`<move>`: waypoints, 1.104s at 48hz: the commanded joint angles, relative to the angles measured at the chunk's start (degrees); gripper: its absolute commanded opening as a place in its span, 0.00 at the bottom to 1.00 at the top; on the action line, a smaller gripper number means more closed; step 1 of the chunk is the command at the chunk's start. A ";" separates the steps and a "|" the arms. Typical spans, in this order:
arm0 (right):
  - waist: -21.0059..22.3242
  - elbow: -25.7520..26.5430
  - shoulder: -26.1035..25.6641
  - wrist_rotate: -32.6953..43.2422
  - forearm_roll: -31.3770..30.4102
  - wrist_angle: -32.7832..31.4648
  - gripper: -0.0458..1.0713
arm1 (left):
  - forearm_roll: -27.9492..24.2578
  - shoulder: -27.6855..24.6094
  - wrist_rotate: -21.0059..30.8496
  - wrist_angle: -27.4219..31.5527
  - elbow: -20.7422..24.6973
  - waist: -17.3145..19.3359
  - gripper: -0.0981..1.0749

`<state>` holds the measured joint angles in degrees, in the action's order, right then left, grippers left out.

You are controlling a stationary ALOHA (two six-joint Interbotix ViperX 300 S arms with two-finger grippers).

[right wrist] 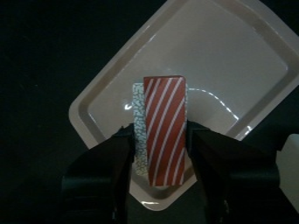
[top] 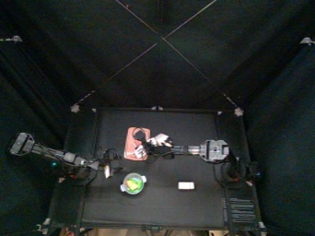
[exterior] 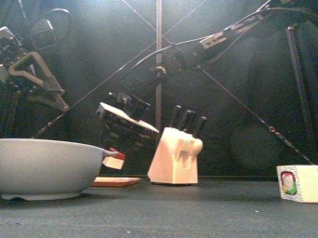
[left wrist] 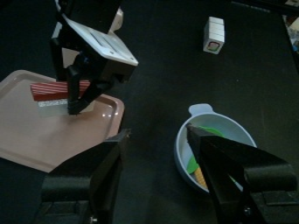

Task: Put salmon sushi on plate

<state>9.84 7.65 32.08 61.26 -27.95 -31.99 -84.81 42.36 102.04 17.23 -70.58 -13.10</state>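
The salmon sushi [right wrist: 163,131], a small whitish block with a red-and-white striped top, sits between the jaws of my right gripper [right wrist: 163,171] over the pink tray [right wrist: 233,52]. In the left wrist view the sushi [left wrist: 52,92] is low over the tray [left wrist: 35,136], under the right gripper [left wrist: 73,98]. In the front view the sushi [exterior: 114,160] hangs just above the tray [exterior: 121,182]. In the top view the right gripper [top: 146,147] is over the tray [top: 133,138]. My left gripper [left wrist: 162,144] is open and empty between tray and bowl.
A grey bowl [left wrist: 239,131] with green and orange pieces stands next to the tray, and is near and large in the front view [exterior: 44,165]. A cream knife block [exterior: 174,153] stands behind. A small white box [exterior: 296,182] stands at the right, also in the top view [top: 186,185].
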 commanded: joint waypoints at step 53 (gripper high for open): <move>-1.67 8.96 -0.44 -9.84 5.27 -11.78 0.88 | 0.35 -0.18 0.09 0.00 0.44 0.26 0.85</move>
